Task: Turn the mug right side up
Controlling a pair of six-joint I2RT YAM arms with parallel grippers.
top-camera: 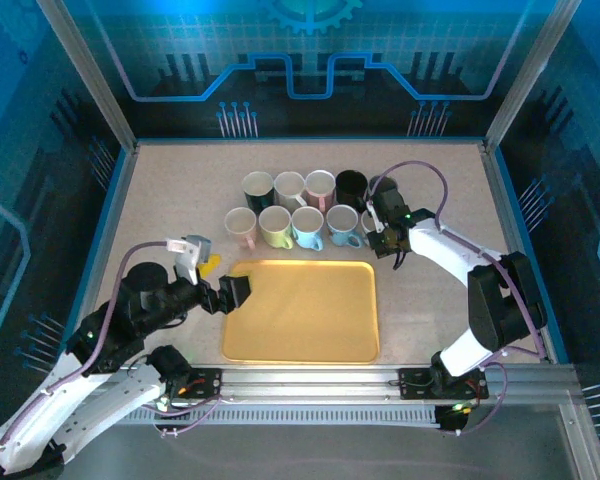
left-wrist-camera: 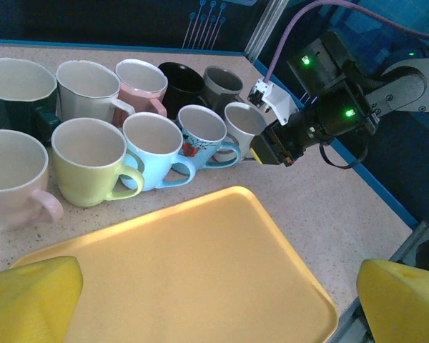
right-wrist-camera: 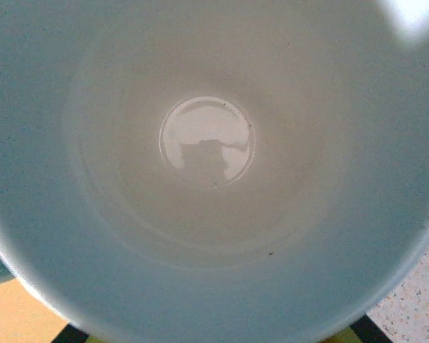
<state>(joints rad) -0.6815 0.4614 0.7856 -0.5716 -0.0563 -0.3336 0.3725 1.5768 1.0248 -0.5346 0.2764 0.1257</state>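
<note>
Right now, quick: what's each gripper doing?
Left gripper: open, empty, above the yellow tray.
Right gripper: closed beside the white mug; whether it grips the mug cannot be told.

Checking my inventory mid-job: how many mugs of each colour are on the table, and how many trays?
Pink ceramic mug: 2
White ceramic mug: 2
Dark green ceramic mug: 1
Black ceramic mug: 1
Grey ceramic mug: 1
Yellow-green ceramic mug: 1
Light blue ceramic mug: 1
Flower-printed ceramic mug: 1
Yellow plastic tray: 1
Total: 11

Dim blue cast; tray (top-camera: 300,325) glare; mug (right-wrist-camera: 207,229) interior soft.
</note>
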